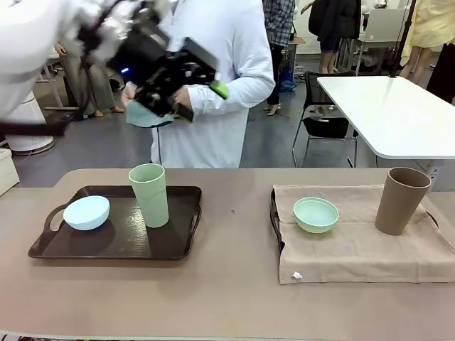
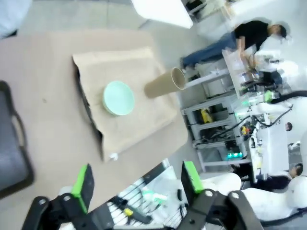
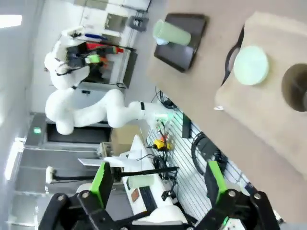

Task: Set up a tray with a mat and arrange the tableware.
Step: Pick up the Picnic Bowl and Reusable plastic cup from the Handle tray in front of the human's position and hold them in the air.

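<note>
Left claw (image 2: pixel 136 184) is wide open and empty. It's moving high over the table's (image 1: pixel 234 298) far edge, close to the person's (image 1: pixel 234 57) chest. The person holds a grey-blue thing (image 1: pixel 146 117) at the claw's 7 o'clock in the front view. It could be a second mat, but I can't tell. Right claw (image 3: pixel 159 184) is also wide open and empty, up high and looking down on the table.

Key relation as I read it: left tray (image 1: pixel 121 240) is bare, with no mat on it. In the front view it sits at the left claw's 6 o'clock, well below. Green cup (image 1: pixel 150 195) stands upright on it, long axis vertical. Blue bowl (image 1: pixel 87 212) is at the cup's 9 o'clock, near the tray's left handle. The left arm is the nearer one for that tray.

Right tray (image 1: pixel 274 226) is at the left tray's 3 o'clock, covered by the mat (image 1: pixel 355 252). Mint bowl (image 1: pixel 316 214) sits on the mat, left of centre. Brown cup (image 1: pixel 402 201) stands upright at the bowl's 3 o'clock, well apart from it.

Count: 2 trays, 1 mat laid, 2 bowls, 2 cups, so one bowl and one cup per tray.
</note>
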Tool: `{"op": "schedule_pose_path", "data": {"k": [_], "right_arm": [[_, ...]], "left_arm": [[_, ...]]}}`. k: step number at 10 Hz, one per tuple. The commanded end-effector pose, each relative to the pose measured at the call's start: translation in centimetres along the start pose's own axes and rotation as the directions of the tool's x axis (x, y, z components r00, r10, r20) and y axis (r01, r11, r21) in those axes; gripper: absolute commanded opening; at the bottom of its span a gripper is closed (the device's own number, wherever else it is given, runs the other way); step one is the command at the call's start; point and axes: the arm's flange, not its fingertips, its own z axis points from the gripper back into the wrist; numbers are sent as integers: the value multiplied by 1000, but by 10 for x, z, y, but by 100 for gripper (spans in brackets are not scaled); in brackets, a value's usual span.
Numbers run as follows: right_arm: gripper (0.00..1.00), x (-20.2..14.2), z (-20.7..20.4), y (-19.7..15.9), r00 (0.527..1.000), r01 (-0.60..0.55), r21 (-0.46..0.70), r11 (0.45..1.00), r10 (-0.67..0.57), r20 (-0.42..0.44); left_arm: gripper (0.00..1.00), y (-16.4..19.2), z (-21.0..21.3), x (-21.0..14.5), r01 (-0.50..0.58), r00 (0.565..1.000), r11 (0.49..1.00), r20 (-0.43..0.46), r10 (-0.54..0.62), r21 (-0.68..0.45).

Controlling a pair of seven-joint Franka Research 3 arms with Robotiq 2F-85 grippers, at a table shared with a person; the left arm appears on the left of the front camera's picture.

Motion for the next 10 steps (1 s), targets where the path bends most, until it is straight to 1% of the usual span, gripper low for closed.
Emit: {"op": "schedule_pose_path", "data": {"k": [1, 5, 6, 7, 8, 9, 10], "right_arm": [[100, 0, -3, 15, 999, -40, -1, 999, 40, -26], [100, 0, -3, 15, 999, -40, -1, 999, 40, -26], [100, 0, -3, 15, 999, -40, -1, 999, 40, -26], [100, 0, -3, 15, 999, -40, -1, 999, 40, -26], [100, 0, -3, 15, 999, -40, -1, 999, 40, -26], [100, 0, -3, 15, 999, -40, -1, 999, 40, -26], [100, 1, -4, 13, 999, -26, -10, 1000, 25, -20]], "left_arm": [[94, -26, -18, 16, 62, 997, 995, -40, -59, 83], [94, -26, -18, 16, 62, 997, 995, -40, -59, 83], [94, -22, -21, 8, 70, 997, 996, -31, -68, 53], [94, -7, -11, 23, -73, 997, 993, -15, 72, -95], [94, 9, 4, 28, -196, 981, 950, -49, 190, -242], [94, 33, 19, 25, -269, 963, 887, -113, 244, -375], [94, 64, 36, 14, -333, 943, 823, -166, 288, -461]]}}
